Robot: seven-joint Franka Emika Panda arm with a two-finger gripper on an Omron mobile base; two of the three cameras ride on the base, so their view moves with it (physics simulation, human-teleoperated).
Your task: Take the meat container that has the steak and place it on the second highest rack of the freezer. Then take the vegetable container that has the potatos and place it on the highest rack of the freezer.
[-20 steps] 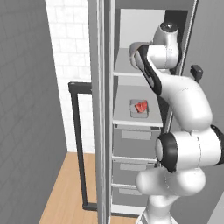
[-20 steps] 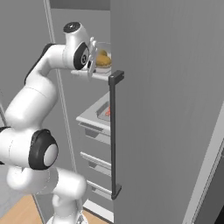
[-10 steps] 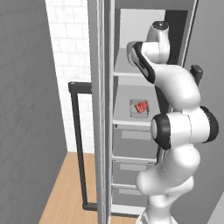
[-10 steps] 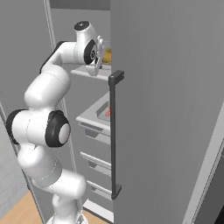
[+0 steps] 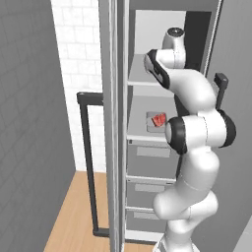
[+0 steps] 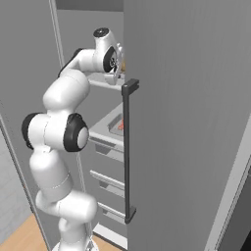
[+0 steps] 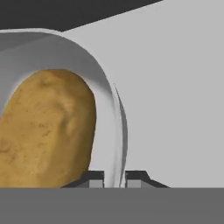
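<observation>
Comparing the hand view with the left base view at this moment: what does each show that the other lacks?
Hand view: the jaws pinch the vegetable container by its rim, a potato inside, over a pale rack surface.
Left base view: the steak in its tray on the second highest rack, with grey drawers below.
Shared: the freezer's pale interior.

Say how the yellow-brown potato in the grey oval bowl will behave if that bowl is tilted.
The rounded yellow-brown potato would probably roll. The curved wall of the grey oval bowl should contain it. The gripper pinches just the thin rim, so the load might swing.
</observation>
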